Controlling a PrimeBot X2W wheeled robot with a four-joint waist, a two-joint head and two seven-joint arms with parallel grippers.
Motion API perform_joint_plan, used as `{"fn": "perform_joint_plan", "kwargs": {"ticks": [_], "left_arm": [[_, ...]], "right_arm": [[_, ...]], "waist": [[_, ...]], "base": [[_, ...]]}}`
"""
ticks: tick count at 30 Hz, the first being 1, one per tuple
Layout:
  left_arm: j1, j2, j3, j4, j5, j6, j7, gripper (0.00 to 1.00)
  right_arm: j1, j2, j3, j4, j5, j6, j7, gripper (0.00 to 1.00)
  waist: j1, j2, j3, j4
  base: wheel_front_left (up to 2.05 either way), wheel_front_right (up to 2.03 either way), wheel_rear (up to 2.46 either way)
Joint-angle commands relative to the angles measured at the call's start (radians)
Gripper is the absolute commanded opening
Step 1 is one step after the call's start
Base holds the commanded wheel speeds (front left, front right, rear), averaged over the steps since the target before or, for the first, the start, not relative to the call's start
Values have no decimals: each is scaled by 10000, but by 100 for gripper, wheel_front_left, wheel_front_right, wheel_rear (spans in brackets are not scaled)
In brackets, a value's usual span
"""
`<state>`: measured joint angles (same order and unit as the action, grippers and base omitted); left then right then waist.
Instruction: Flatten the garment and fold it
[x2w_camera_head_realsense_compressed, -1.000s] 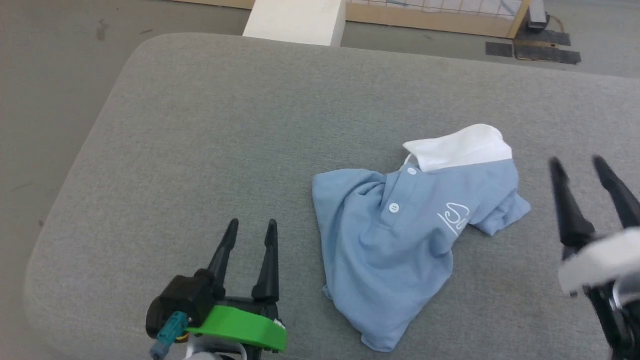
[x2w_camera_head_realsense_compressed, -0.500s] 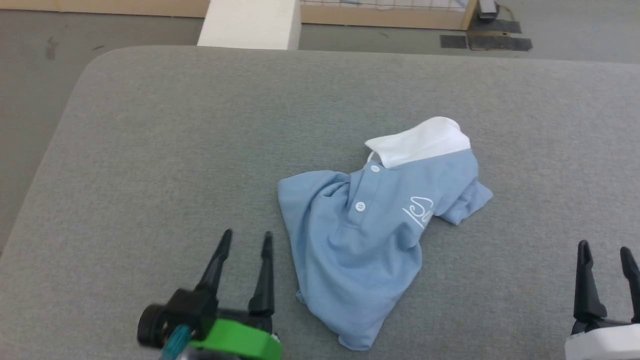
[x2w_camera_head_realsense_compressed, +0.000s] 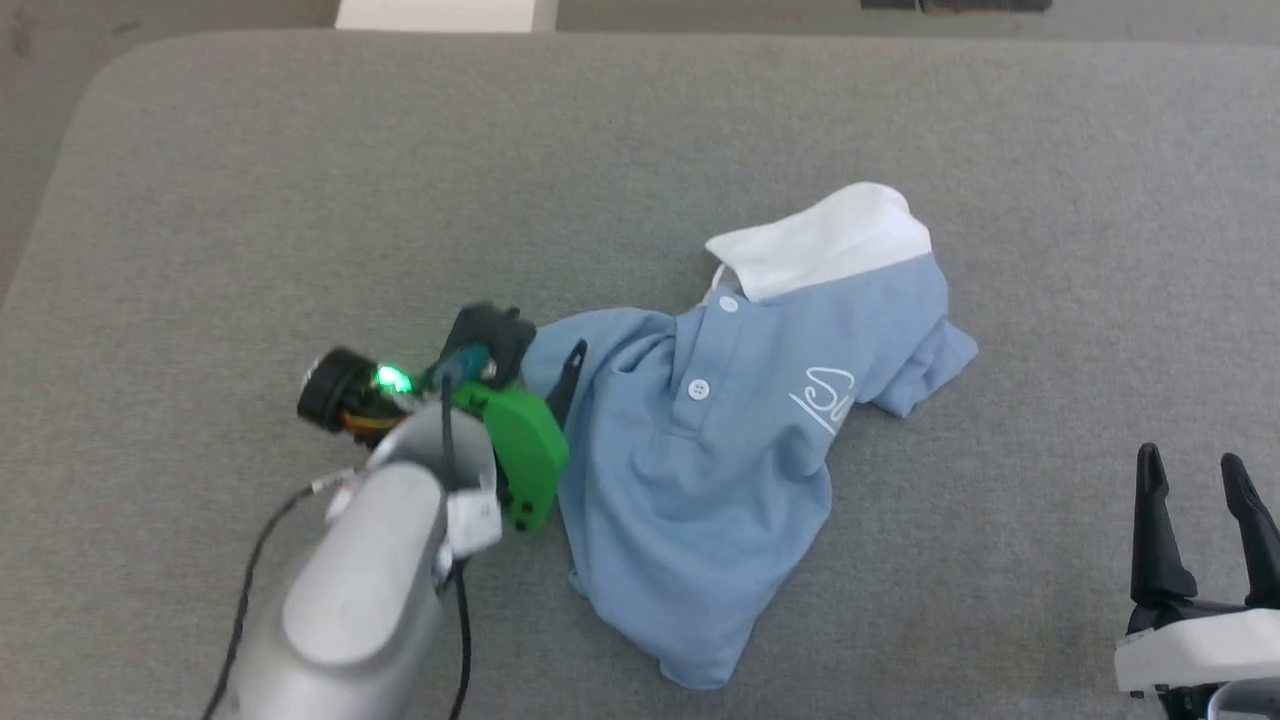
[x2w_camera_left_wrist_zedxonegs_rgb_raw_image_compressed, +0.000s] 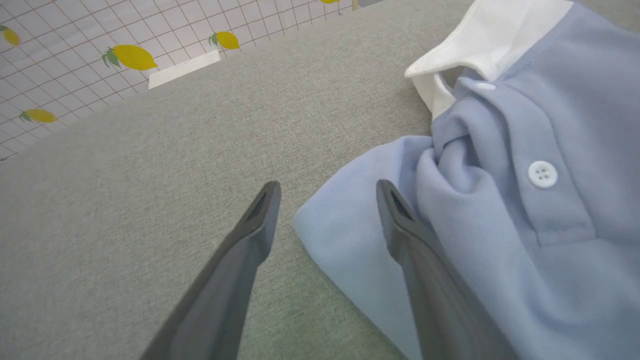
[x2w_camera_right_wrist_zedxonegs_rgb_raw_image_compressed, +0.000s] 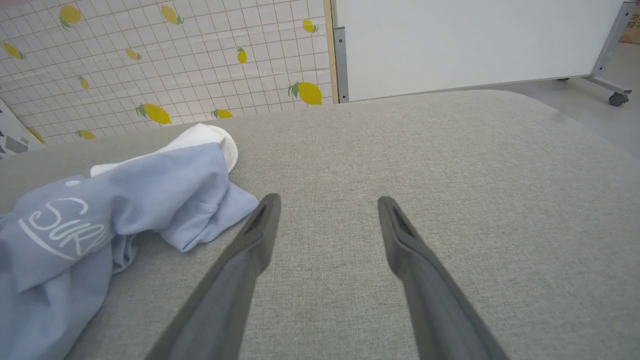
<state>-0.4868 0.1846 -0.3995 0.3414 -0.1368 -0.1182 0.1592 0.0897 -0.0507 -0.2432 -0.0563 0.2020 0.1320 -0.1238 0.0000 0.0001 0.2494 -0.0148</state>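
The garment (x2w_camera_head_realsense_compressed: 720, 470), a light blue polo shirt with a white collar (x2w_camera_head_realsense_compressed: 820, 240), lies crumpled on the grey padded table (x2w_camera_head_realsense_compressed: 300, 150). Its buttoned placket and white logo face up. My left gripper (x2w_camera_head_realsense_compressed: 548, 358) is open at the shirt's left edge. In the left wrist view the corner of the garment (x2w_camera_left_wrist_zedxonegs_rgb_raw_image_compressed: 345, 235) lies between the fingers of the left gripper (x2w_camera_left_wrist_zedxonegs_rgb_raw_image_compressed: 327, 192), and the right finger sits over the fabric. My right gripper (x2w_camera_head_realsense_compressed: 1190, 462) is open and empty at the lower right, apart from the shirt. In the right wrist view the right gripper (x2w_camera_right_wrist_zedxonegs_rgb_raw_image_compressed: 328, 200) stands just right of a sleeve fold of the garment (x2w_camera_right_wrist_zedxonegs_rgb_raw_image_compressed: 100, 225).
The table's rounded corner and left edge (x2w_camera_head_realsense_compressed: 60, 120) are at the upper left, with floor beyond. A lemon-patterned tiled wall (x2w_camera_right_wrist_zedxonegs_rgb_raw_image_compressed: 175, 60) and a white board (x2w_camera_right_wrist_zedxonegs_rgb_raw_image_compressed: 475, 40) stand behind the table's far side.
The camera has tilted down, shifting the whole scene. My left arm has reached forward and right, so its open fingers now straddle the shirt's left edge. The right gripper sank lower in view early on.
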Motion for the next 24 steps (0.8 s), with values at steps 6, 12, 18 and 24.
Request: {"fn": "perform_joint_plan", "kwargs": {"ticks": [6,12,18,24], "left_arm": [[-1479,217,-728,2296,-280,-110,2153,100],[-1846,79,-1515,3087,-661,-121,3100,0],[-2164,-115,-1671,2795,-1209,-74,1980,0],[-1910,-324,-451,1536,-1718,1049,-703,0]], "right_arm": [[-319,4,60,-177,-75,-13,200,100],[-362,4,19,-226,-95,-13,334,100],[-372,4,-57,-260,-155,-13,415,100],[-192,5,-122,-318,-182,-13,525,100]], "waist": [[0,-1,662,-535],[0,-1,746,-490],[0,-1,592,-48],[0,-1,83,510]], "base": [[0,0,0],[0,0,0],[0,0,0],[0,0,0]]}}
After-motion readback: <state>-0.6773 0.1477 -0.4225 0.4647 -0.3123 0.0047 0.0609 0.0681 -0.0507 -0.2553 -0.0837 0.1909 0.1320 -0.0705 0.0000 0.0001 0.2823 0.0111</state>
